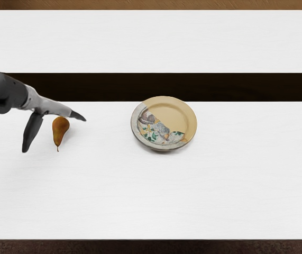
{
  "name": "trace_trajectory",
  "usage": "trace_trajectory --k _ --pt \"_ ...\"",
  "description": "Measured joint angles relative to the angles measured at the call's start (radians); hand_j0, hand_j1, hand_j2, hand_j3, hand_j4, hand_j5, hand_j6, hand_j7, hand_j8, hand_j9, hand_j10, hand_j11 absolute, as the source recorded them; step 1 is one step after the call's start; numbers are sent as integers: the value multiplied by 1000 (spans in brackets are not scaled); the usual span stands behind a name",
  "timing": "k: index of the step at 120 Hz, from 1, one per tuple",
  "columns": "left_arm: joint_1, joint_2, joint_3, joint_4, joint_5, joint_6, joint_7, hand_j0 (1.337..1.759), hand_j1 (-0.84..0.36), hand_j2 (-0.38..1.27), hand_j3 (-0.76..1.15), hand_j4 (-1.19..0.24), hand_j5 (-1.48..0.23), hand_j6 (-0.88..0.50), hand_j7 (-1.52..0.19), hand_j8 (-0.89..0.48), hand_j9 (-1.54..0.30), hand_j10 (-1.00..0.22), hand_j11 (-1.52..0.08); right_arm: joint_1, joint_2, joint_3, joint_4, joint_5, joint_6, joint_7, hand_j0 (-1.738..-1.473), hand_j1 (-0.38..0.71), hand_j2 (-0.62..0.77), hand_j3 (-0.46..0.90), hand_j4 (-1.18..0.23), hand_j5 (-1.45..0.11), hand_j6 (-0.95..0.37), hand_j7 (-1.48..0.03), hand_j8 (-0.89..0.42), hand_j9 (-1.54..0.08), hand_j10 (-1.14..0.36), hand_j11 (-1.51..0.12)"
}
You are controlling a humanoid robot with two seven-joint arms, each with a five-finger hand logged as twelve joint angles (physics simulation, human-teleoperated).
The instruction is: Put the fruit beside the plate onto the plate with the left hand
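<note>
Item: pear [60, 130], brown-orange, lying on the white table [193, 190] with its stem toward the near edge, well to the left of the plate and apart from it. Item: plate [185, 114], round, tan, with a grey rim and a painted pattern on its left half; nothing lies on it. Item: left hand [45, 110], on an arm entering from the left edge, released and spread, grasping nothing; one dark finger [77, 116] reaches past the top of the pear, another hangs down just to the pear's left. Contact between hand and pear cannot be told. Right arm: not visible.
</note>
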Motion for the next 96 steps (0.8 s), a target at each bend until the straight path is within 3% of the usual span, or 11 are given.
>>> trace_trajectory --k 30,96 --pt "6 -28 1 47 33 73 5 1658 348 0 0 -4 -2 -5 -2 -4 -1 -3 -1 0 0 0 0 0 0 0 -1658 -314 -6 0 -30 -38 -30 -38 -30 -38 -30 -38" --pt "56 -56 44 44 119 224 6 1658 190 27 0 -136 -173 -137 -173 -137 -173 -136 -173 0 0 0 0 0 -1 0 -1658 -314 -6 0 -30 -38 -30 -38 -30 -38 -30 -38"
